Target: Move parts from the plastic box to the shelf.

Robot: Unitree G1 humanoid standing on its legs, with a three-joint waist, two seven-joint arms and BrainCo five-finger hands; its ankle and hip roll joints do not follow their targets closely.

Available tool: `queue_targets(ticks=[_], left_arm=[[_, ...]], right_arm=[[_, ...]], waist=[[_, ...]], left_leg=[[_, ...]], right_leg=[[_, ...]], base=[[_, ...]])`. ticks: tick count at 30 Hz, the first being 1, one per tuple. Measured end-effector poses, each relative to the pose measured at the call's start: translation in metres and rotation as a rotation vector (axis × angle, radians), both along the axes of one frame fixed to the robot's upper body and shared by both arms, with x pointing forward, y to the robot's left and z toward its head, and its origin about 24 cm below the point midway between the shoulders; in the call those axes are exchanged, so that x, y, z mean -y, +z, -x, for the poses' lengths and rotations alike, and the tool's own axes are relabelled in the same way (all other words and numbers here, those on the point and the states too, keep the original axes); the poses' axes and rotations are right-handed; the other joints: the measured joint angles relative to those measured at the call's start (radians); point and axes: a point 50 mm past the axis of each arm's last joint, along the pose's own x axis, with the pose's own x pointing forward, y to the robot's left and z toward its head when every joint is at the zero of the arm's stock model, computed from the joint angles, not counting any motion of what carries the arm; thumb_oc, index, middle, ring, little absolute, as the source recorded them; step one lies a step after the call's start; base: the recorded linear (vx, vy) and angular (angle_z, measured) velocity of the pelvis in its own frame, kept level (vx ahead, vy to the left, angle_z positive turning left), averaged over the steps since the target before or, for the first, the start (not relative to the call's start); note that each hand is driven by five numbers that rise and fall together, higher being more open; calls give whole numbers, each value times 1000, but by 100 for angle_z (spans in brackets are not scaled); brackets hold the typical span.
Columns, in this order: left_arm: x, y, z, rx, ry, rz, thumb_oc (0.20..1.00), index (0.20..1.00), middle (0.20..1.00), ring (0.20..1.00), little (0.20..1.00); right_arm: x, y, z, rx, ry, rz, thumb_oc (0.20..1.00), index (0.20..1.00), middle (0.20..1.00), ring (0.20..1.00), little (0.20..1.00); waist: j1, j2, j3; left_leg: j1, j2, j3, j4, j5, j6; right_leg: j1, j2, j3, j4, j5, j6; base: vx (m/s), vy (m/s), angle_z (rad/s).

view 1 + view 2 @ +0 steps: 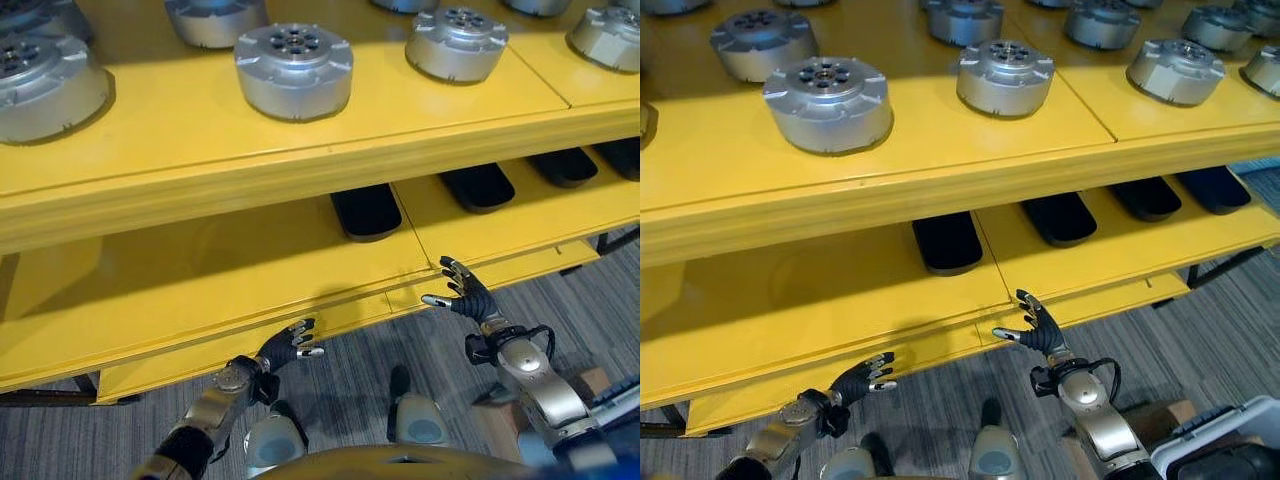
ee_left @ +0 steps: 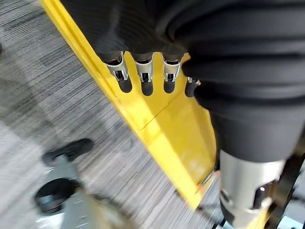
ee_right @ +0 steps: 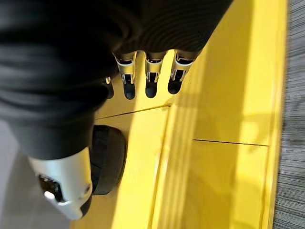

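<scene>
Nearest, over the grey striped carpet floor, both hands hang empty just in front of the yellow metal shelf. The left hand sits by the front edge of the lower shelf board, its fingers loosely spread and lightly bent, holding nothing. The right hand is raised at the same front edge, further along toward the right end, fingers straight and fanned apart with the thumb out to the side, also holding nothing.

Farther in, black oblong trays lie in a row along the back of the lower board, under the upper one.

On the upper board stand the round silver machined metal parts, upright, in rows running toward the back edge and well apart from one another.

At the lower right corner of the right eye view shows a pale plastic box on the floor.
</scene>
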Motion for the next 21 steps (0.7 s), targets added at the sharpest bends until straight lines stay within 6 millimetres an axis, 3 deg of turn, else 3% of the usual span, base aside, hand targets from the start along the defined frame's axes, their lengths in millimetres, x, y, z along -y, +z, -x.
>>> queue_targets(ticks=[1, 2, 5, 6, 8, 9, 11, 13, 15, 17, 18, 20, 21], left_arm=[[-2, -1, 2, -6, 8, -6, 1000, 1000, 1000, 1000, 1000], [-4, -4, 5, -20, 17, -10, 1000, 1000, 1000, 1000, 1000], [-5, -12, 10, -51, 44, -17, 1000, 1000, 1000, 1000, 1000], [-7, -16, 19, -83, 52, -8, 1000, 1000, 1000, 1000, 1000], [-10, -20, 29, -116, 53, 0, 1000, 1000, 1000, 1000, 1000], [-11, -22, 34, -130, 67, 12, 1000, 1000, 1000, 1000, 1000], [-7, -24, 41, -149, 98, 69, 1000, 1000, 1000, 1000, 1000], [-11, -18, 37, -117, 142, 101, 1000, 1000, 1000, 1000, 1000], [-14, -11, 30, -75, 167, 118, 1000, 1000, 1000, 1000, 1000], [-22, -10, 31, -67, 205, 119, 1000, 1000, 1000, 1000, 1000], [-26, -10, 32, -67, 208, 105, 1000, 1000, 1000, 1000, 1000], [-19, -22, 46, -121, 236, 117, 1000, 1000, 1000, 1000, 1000], [-14, -22, 47, -121, 236, 131, 1000, 1000, 1000, 1000, 1000]], right_arm=[[-3, 3, -3, 13, 9, -5, 1000, 1000, 1000, 1000, 1000], [-5, 3, -4, 19, 18, -9, 1000, 1000, 1000, 1000, 1000], [-5, 1, -3, 14, 23, -9, 1000, 1000, 1000, 1000, 1000], [-6, 3, -4, 36, 29, -17, 1000, 1000, 1000, 1000, 1000], [-8, 8, -8, 64, 38, -22, 1000, 1000, 1000, 1000, 1000], [-10, 14, -13, 87, 46, -22, 1000, 1000, 1000, 1000, 1000], [-12, 26, -24, 135, 63, -17, 1000, 1000, 1000, 1000, 1000], [-11, 29, -24, 146, 70, -11, 1000, 1000, 1000, 1000, 1000], [-10, 26, -21, 128, 85, -3, 1000, 1000, 1000, 1000, 1000], [-10, 23, -18, 113, 103, -7, 1000, 1000, 1000, 1000, 1000], [-10, 22, -17, 107, 107, -6, 1000, 1000, 1000, 1000, 1000], [7, 20, -12, 62, 95, 67, 1000, 1000, 1000, 1000, 1000], [15, 20, -12, 48, 73, 91, 1000, 1000, 1000, 1000, 1000]], waist=[[5, 3, 7], [10, 17, 19], [17, 32, 25], [43, 47, 28], [78, 49, 26], [82, 54, 29], [91, 98, 27], [94, 99, 24], [106, 87, 16], [123, 55, -4], [128, 29, -16], [112, 49, -34], [99, 48, -34]], left_leg=[[10, 6, 19, -19, -2, 5], [14, 10, 55, -35, 4, 21], [27, 9, 95, -109, 39, 74], [35, 12, 103, -155, 77, 85], [42, 14, 127, -169, 87, 82], [42, 9, 132, -164, 86, 75], [44, -11, 89, -210, 96, 60], [52, -6, 136, -203, 123, 67], [64, 11, 173, -192, 127, 52], [64, 55, 215, -141, 125, 32], [56, 74, 231, -103, 117, 21], [56, 178, 170, -37, 139, 9], [39, 201, 144, -15, 151, -9]], right_leg=[[-12, 8, -8, -41, 89, 10], [-29, 7, -33, -59, 113, 4], [-75, -40, -98, 206, -75, 40], [-63, -49, -104, 404, -161, 17], [-33, -54, -138, 462, -201, -16], [-34, -49, -169, 443, -186, -31], [-25, -10, -150, 354, -155, -20], [-14, -32, -160, 409, -285, -31], [38, -28, -215, 400, -360, -44], [116, -1, -290, 269, -401, -62], [142, 19, -294, 198, -415, -61], [183, 151, -250, 75, -397, -119], [180, 172, -222, 67, -394, -133]], base=[[-70, 88, -112], [-74, 82, -95], [-72, 74, -43], [-67, 54, -23], [-36, 9, -38], [-20, -59, -53], [-31, -163, -86], [-3, -284, -68], [4, -340, -47], [-10, -338, -82], [-10, -312, -117], [-18, -438, -128], [-21, -476, -93]])
